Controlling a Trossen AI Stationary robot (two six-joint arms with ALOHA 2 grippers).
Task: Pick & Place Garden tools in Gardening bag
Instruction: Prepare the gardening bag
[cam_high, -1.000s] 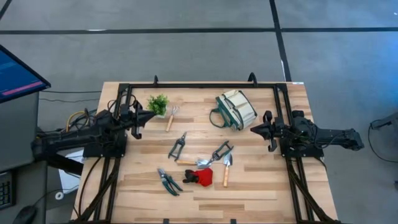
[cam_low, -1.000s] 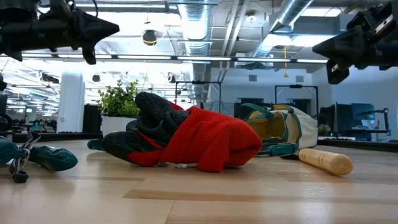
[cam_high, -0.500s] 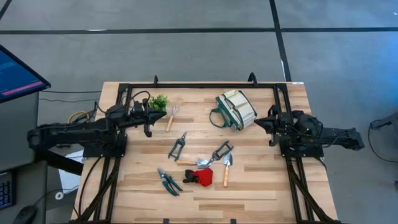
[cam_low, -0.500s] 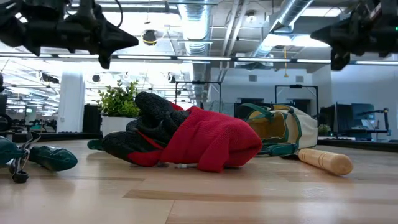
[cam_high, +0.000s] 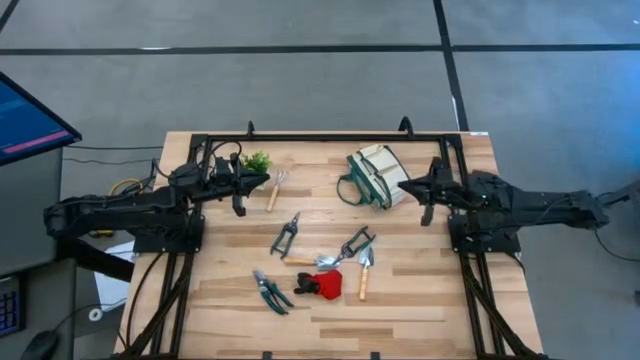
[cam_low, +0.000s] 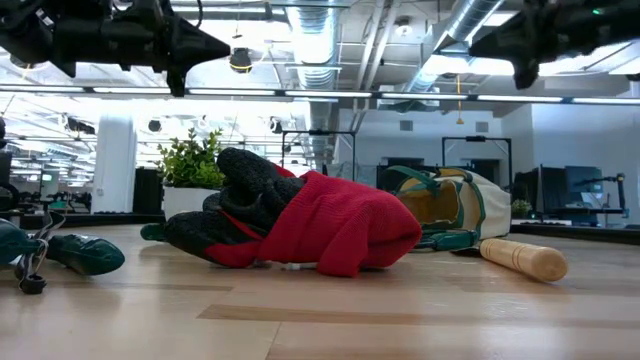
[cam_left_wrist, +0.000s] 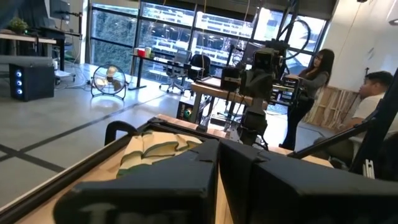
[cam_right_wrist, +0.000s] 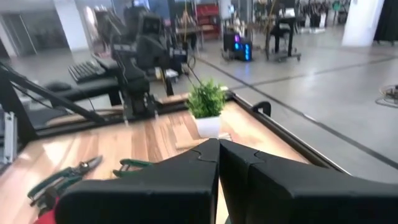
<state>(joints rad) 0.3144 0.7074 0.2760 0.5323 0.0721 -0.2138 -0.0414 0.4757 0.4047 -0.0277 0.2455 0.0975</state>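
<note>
Tools lie scattered on the near half of the pale wooden slatted table (cam_high: 420, 290): green-handled pruning shears (cam_high: 270, 291) nearest the front edge, a red and black crumpled glove (cam_high: 321, 285) just beside them, then a wooden-handled small trowel (cam_high: 365, 270), dark metal shears (cam_high: 355, 243) and a second dark pair of snips (cam_high: 286, 234). Farther back, a wooden-handled little rake (cam_high: 275, 188) lies beside the small green potted plant (cam_high: 256, 161). The cream fabric gardening bag with green trim (cam_high: 378, 177) sits tipped at the far side. Left gripper (cam_high: 263, 183) hovers beside the plant, fingers pressed together, empty. Right gripper (cam_high: 404, 187) hovers just beside the bag, fingers likewise closed, holding nothing.
</note>
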